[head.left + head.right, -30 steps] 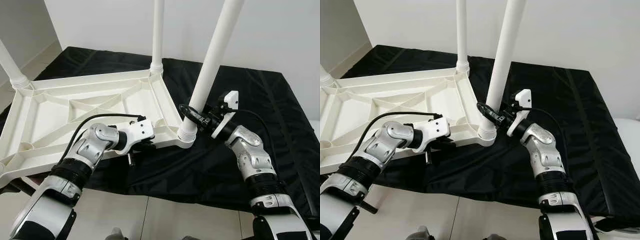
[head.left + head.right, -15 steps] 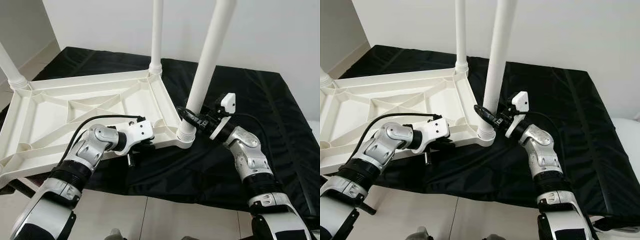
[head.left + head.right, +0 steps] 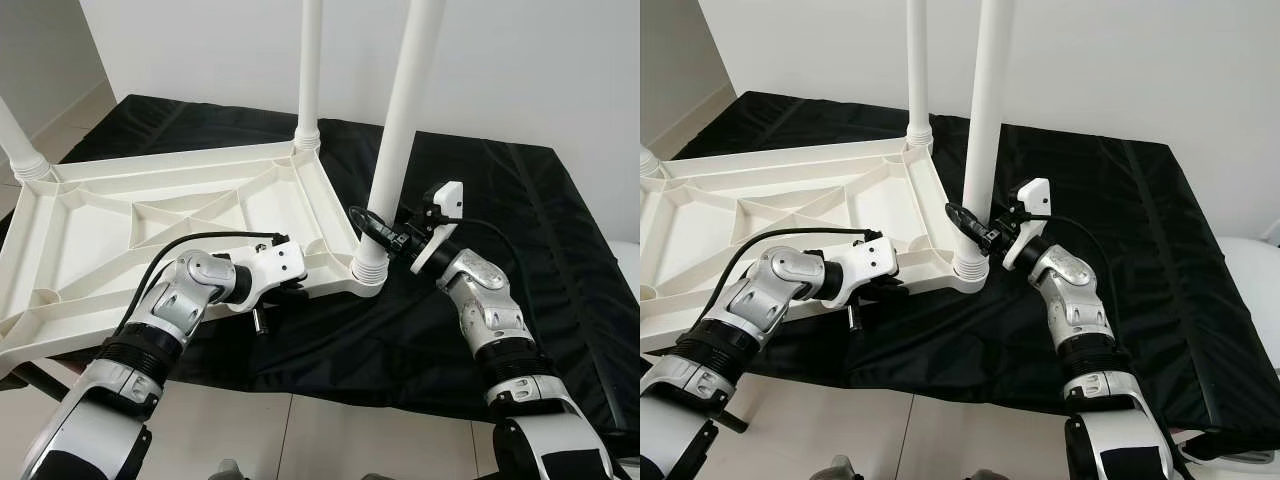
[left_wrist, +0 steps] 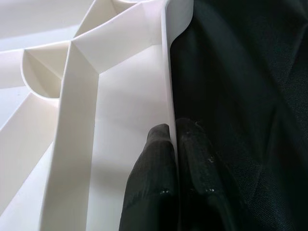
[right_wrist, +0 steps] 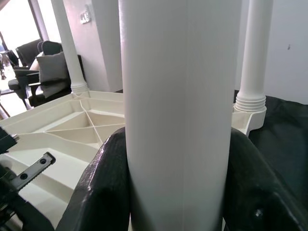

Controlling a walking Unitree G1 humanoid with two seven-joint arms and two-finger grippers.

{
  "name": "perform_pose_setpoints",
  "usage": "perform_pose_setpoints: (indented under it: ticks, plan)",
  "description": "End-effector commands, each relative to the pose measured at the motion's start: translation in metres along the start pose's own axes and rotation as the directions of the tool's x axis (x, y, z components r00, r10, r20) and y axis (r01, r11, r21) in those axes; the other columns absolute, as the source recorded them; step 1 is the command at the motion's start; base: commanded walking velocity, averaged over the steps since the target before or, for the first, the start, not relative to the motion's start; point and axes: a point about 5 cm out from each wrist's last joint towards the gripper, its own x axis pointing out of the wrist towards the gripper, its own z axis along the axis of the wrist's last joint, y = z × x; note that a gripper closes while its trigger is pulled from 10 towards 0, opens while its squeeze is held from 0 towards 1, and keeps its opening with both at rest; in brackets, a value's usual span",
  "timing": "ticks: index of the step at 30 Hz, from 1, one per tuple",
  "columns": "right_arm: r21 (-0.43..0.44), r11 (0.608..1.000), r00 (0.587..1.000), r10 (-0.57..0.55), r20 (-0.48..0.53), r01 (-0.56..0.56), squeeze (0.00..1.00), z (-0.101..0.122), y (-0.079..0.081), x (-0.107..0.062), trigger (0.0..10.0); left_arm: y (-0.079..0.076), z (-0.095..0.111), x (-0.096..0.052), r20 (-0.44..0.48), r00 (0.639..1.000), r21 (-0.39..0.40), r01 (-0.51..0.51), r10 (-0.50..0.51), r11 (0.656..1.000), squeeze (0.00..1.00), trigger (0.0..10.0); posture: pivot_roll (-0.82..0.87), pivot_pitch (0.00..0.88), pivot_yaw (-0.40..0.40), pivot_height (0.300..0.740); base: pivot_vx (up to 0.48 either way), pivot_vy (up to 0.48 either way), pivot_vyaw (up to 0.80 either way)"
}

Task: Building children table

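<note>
The white plastic table top (image 3: 150,215) lies upside down on a black cloth. Its near-right leg (image 3: 400,120) stands almost upright in the corner socket (image 3: 368,272). My right gripper (image 3: 372,225) is shut around that leg just above the socket. In the right wrist view a black finger (image 5: 101,192) curves round each side of the leg (image 5: 178,96). My left gripper (image 3: 290,290) is shut on the table top's front rim, left of that corner. In the left wrist view one finger (image 4: 154,192) lies inside the rim (image 4: 166,72) and the other outside it.
Another leg (image 3: 308,70) stands at the far corner and a third (image 3: 20,140) at the far left corner. The black cloth (image 3: 480,330) covers the low surface out to the right. Pale floor tiles (image 3: 300,440) lie below its front edge, and a white wall rises behind.
The near-right leg has swung from leaning right to almost upright. My right gripper moved left with it. The left gripper has kept its hold on the rim.
</note>
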Motion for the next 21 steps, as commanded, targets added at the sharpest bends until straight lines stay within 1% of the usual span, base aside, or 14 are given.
perform_pose_setpoints:
  ticks: [1, 4, 11, 14, 15, 17, 18, 21]
  plan:
    - [0.036, 0.995, 0.990, -0.092, -0.112, 0.096, 0.00, -0.024, -0.008, -0.014, 10.0, 0.007, -0.001, -0.002, -0.012, 0.987, 0.013, -0.163, 0.163, 0.987, 0.00, 10.0, 0.03, 0.017, -0.031, 0.740, 0.000, 0.000, 0.00]
    - [0.029, 0.993, 0.989, -0.108, -0.104, 0.112, 0.00, -0.024, -0.009, -0.013, 10.0, 0.007, 0.000, -0.002, -0.010, 0.987, 0.014, -0.162, 0.163, 0.987, 0.00, 10.0, 0.03, 0.019, -0.031, 0.740, 0.000, 0.000, 0.00]
    - [0.024, 0.992, 0.987, -0.121, -0.105, 0.124, 0.00, -0.027, -0.010, -0.016, 10.0, 0.007, 0.000, -0.002, -0.009, 0.986, 0.008, -0.165, 0.165, 0.986, 0.00, 10.0, 0.03, 0.022, -0.032, 0.740, 0.000, 0.000, 0.00]
    - [0.026, 0.990, 0.985, -0.138, -0.106, 0.142, 0.00, -0.030, -0.008, -0.020, 10.0, 0.007, 0.000, -0.003, -0.010, 0.986, 0.009, -0.164, 0.164, 0.986, 0.00, 10.0, 0.02, 0.024, -0.031, 0.740, 0.000, 0.000, 0.00]
    - [0.039, 0.987, 0.984, -0.151, -0.094, 0.155, 0.00, -0.032, -0.006, -0.022, 10.0, 0.006, 0.000, -0.002, -0.009, 0.987, 0.009, -0.162, 0.163, 0.987, 0.00, 10.0, 0.02, 0.024, -0.031, 0.740, 0.000, 0.000, 0.00]
    - [0.029, 0.984, 0.982, -0.170, -0.083, 0.173, 0.00, -0.034, -0.002, -0.024, 10.0, 0.006, 0.000, -0.002, -0.008, 0.987, 0.008, -0.161, 0.161, 0.987, 0.00, 10.0, 0.02, 0.027, -0.029, 0.740, 0.000, 0.000, 0.00]
    - [0.037, 0.982, 0.980, -0.183, -0.074, 0.186, 0.00, -0.035, 0.000, -0.025, 10.0, 0.006, 0.000, -0.002, -0.007, 0.987, 0.008, -0.161, 0.161, 0.987, 0.00, 10.0, 0.02, 0.027, -0.028, 0.740, 0.000, 0.000, 0.00]
    - [0.034, 0.979, 0.978, -0.198, -0.069, 0.200, 0.00, -0.036, 0.001, -0.026, 10.0, 0.006, 0.000, -0.002, -0.006, 0.987, 0.008, -0.159, 0.159, 0.987, 0.00, 10.0, 0.01, 0.028, -0.027, 0.740, 0.000, 0.000, 0.00]
